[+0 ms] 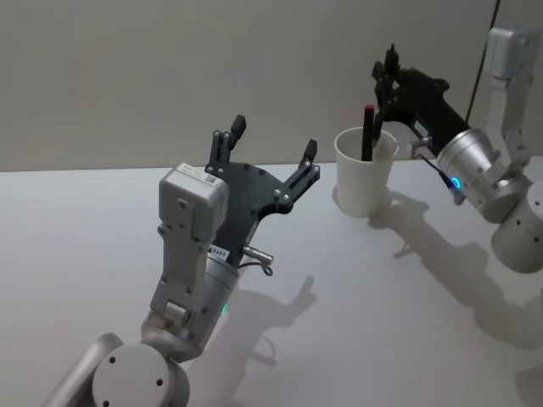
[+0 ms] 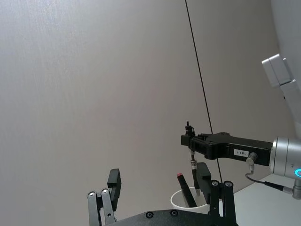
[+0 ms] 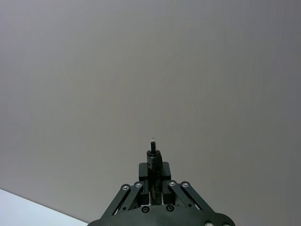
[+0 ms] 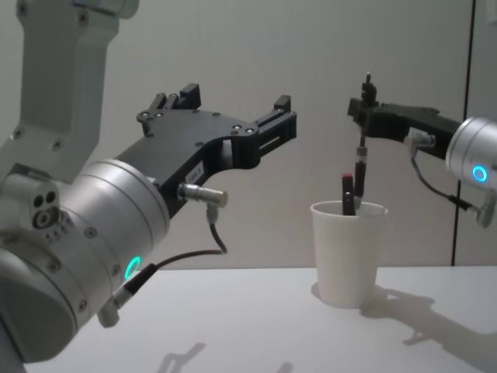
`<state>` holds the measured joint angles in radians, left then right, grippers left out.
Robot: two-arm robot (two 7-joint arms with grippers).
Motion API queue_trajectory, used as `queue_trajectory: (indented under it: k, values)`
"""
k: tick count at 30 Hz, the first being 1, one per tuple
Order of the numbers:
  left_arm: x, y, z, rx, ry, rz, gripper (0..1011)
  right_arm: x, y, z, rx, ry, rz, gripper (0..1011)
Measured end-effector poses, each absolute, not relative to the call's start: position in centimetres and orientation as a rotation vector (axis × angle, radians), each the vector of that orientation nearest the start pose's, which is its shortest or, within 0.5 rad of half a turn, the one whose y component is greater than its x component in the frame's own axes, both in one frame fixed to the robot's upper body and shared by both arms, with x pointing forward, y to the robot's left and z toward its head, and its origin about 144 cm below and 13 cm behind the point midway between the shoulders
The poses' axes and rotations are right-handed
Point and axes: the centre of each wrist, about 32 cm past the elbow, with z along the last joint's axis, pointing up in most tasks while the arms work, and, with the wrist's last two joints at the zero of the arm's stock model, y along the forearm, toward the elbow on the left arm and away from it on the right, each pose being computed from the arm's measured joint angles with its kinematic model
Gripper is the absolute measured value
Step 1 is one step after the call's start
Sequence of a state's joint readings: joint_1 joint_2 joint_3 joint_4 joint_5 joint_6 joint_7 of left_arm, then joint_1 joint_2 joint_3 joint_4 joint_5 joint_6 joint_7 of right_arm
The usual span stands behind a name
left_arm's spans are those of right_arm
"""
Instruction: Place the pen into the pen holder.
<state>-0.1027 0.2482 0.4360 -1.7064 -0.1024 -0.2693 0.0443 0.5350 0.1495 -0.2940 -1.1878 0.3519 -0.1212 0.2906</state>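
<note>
Left end effector point(image 1: 271, 157) spread wide, empty, white tapered pen holder point(image 1: 364, 181), red-capped dark pen point(image 1: 368, 131) inside, right end effector point(image 1: 389, 78) closed on a dark pen

Matt white paper pen holder point(image 1: 365, 174) — smooth matt table point(image 1: 356, 297)

Four cameras: two on the body, one on each wrist.

The head view looks forward and down from above onto the white surface point(image 1: 280, 339), with the pen holder point(image 1: 365, 182) toward the far right and both arms in frame. The chest view sits lower and looks level across the surface, seeing the pen holder from the side and the left arm large and near. The left wrist view faces the grey wall point(image 2: 94, 84) past its own pincer point(image 2: 160, 188), catching the pen holder's rim and the right pincer point(image 2: 194, 141) farther off. The right wrist view points at the wall over its own pincer. Head, chest and left wrist views share the pen holder.
</note>
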Motion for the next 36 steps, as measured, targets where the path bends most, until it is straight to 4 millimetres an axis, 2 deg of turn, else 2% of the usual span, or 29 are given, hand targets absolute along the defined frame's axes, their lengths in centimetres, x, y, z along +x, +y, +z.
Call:
queue_trajectory:
  k: [5, 8, 11, 14, 17, 18, 20, 23, 26, 30, 36]
  values:
    - [45.4, 15.6, 119.4, -0.263, -0.362, 1.127, 1001, 59.9, -20.1, 122.0, 0.218, -0.105, -1.054, 135]
    - [45.4, 15.6, 119.4, -0.263, -0.362, 1.127, 1001, 60.1, -20.0, 121.9, 0.218, -0.099, -1.049, 195]
    - [45.4, 15.6, 119.4, -0.263, -0.362, 1.127, 1001, 60.2, -19.8, 121.7, 0.219, -0.095, -1.044, 313]
    - [45.4, 15.6, 119.4, -0.263, -0.362, 1.127, 1001, 60.3, -19.8, 121.6, 0.22, -0.092, -1.042, 368]
    - [45.4, 15.6, 119.4, -0.263, -0.362, 1.127, 1001, 60.3, -19.7, 121.5, 0.22, -0.089, -1.04, 509]
    - [45.4, 15.6, 119.4, -0.263, -0.362, 1.127, 1001, 60.3, -19.7, 121.5, 0.22, -0.088, -1.039, 509]
    - [45.4, 15.6, 119.4, -0.263, -0.362, 1.127, 1001, 60.4, -19.7, 121.5, 0.22, -0.087, -1.038, 607]
    - [45.4, 15.6, 119.4, -0.263, -0.362, 1.127, 1001, 60.4, -19.6, 121.5, 0.221, -0.086, -1.037, 665]
    - [45.4, 15.6, 119.4, -0.263, -0.362, 1.127, 1001, 60.4, -19.6, 121.4, 0.221, -0.085, -1.036, 787]
    - [45.4, 15.6, 119.4, -0.263, -0.362, 1.126, 1001, 60.4, -19.7, 121.5, 0.223, -0.089, -1.037, 897]
    - [45.4, 15.6, 119.4, -0.263, -0.362, 1.127, 1001, 60.0, -20.7, 122.1, 0.233, -0.112, -1.063, 1001]
